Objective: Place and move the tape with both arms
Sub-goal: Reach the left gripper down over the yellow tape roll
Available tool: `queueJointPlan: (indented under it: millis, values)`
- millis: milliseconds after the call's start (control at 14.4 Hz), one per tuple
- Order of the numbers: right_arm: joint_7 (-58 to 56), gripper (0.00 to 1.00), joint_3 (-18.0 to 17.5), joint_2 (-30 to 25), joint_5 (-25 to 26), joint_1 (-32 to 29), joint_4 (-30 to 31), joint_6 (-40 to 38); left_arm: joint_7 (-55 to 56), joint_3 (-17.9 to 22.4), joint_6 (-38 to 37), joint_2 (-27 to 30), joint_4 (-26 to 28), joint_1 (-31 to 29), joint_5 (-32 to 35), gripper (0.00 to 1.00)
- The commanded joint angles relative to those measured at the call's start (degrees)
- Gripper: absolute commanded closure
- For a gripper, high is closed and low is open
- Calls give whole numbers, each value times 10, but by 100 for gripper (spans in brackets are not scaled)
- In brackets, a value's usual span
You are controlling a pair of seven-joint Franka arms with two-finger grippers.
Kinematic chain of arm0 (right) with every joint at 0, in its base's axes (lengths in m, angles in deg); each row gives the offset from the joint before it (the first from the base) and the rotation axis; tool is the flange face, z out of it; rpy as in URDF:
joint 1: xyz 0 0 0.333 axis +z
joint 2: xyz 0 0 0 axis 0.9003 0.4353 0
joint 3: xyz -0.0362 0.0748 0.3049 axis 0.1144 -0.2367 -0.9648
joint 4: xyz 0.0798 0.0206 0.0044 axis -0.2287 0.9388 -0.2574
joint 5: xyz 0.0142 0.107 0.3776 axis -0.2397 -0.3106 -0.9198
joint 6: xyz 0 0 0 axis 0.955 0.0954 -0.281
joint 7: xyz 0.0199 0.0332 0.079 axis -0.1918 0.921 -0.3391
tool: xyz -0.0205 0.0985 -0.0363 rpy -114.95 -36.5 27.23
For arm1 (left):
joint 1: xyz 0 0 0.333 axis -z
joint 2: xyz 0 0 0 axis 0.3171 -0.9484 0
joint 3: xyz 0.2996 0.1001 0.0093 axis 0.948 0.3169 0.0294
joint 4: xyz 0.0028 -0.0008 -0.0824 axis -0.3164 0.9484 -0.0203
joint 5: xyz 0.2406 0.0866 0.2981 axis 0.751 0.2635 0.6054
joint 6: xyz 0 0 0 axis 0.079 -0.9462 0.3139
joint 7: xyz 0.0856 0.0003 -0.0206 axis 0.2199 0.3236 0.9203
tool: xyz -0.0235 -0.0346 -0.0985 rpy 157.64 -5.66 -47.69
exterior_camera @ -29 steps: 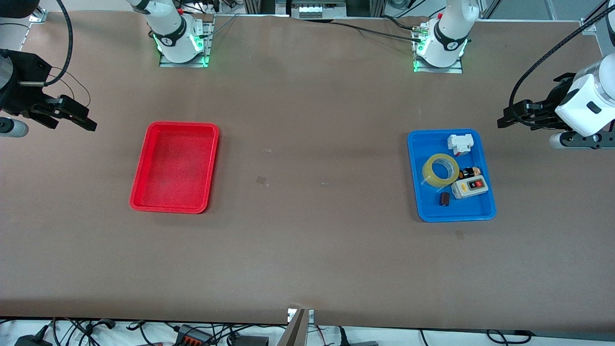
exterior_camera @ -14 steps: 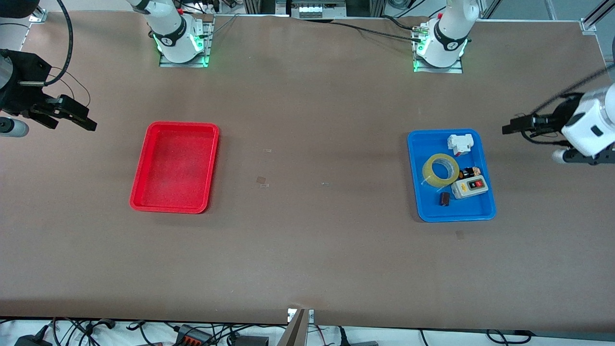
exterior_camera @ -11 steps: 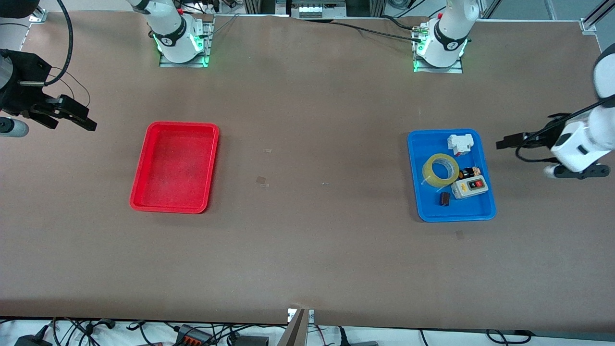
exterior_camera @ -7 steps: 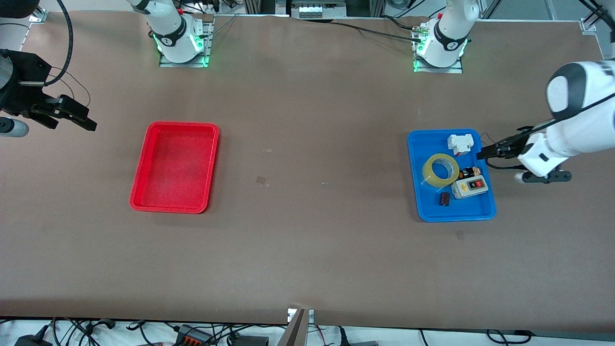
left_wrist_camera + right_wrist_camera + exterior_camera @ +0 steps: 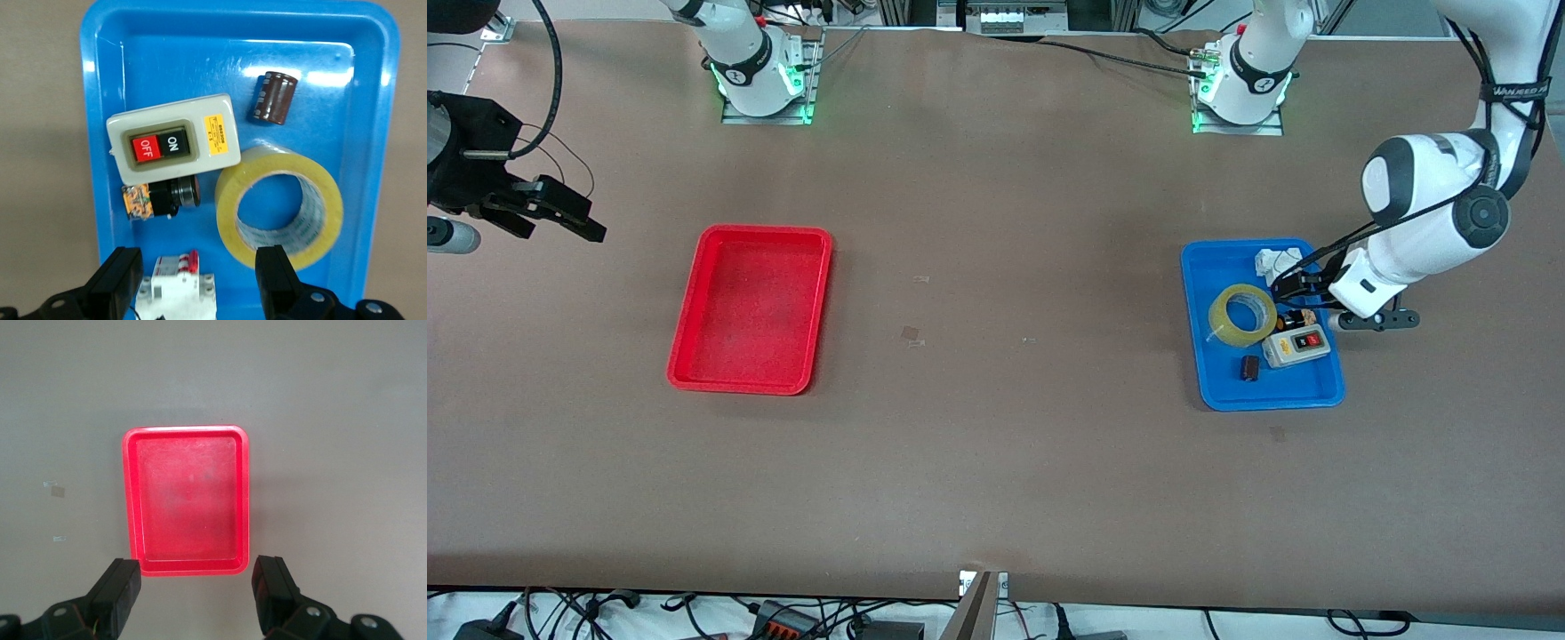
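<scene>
The tape (image 5: 1242,316), a yellowish translucent ring, lies flat in the blue tray (image 5: 1272,402) at the left arm's end of the table. It also shows in the left wrist view (image 5: 330,213). My left gripper (image 5: 1288,286) hangs open and empty over the blue tray, above the white breaker and beside the tape; in the left wrist view (image 5: 199,277) its fingers straddle the breaker from above. My right gripper (image 5: 578,222) waits open and empty in the air at the right arm's end, beside the red tray (image 5: 751,233).
The blue tray (image 5: 107,67) also holds a grey switch box with red button (image 5: 175,147), a brown capacitor (image 5: 273,99), a white breaker (image 5: 177,293) and a small black and orange part (image 5: 160,199). The red tray (image 5: 187,430) holds nothing.
My left arm has swung in from the table's end and its gripper now hangs over the blue tray. The right arm has not moved.
</scene>
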Motion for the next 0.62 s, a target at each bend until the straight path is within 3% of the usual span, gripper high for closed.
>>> queueJointPlan:
  millis: [0, 554]
  values:
    - [-9, 2, -3, -4, 5, -5, -1, -4, -6, -1, 33, -37, -2, 8, -8, 0]
    - [-9, 2, -3, -3, 4, -5, -1, -4, -24, -1, 55, -89, -1, 36, -7, 0]
